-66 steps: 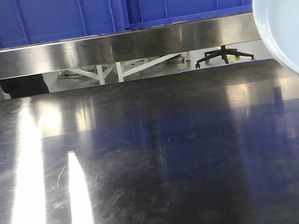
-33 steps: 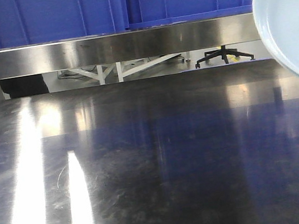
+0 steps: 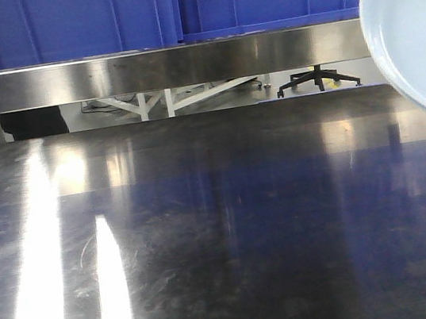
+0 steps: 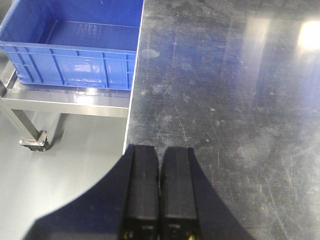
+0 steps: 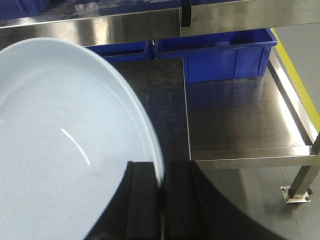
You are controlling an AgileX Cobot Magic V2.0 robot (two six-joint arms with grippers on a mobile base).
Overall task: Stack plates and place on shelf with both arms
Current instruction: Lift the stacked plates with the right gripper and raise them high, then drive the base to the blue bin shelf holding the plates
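From the front, one plate (image 3: 413,25) hangs tilted at the tabletop's (image 3: 226,246) right edge, well above the steel. The second plate is not in sight. The shelf (image 3: 151,69) runs along the far edge, with blue bins (image 3: 72,20) standing on it, so I'd guess free room up there is scarce.

Over the left wrist, the left pincer (image 4: 160,151) is clenched on nothing, hovering at the tabletop's left edge, a blue crate (image 4: 70,65) on a low cart beside.

Over the right wrist, the right pincer (image 5: 161,175) grips the plate's rim, a thin hold on a glossy lip. I'd level it before moving and bring the left in to share the weight.
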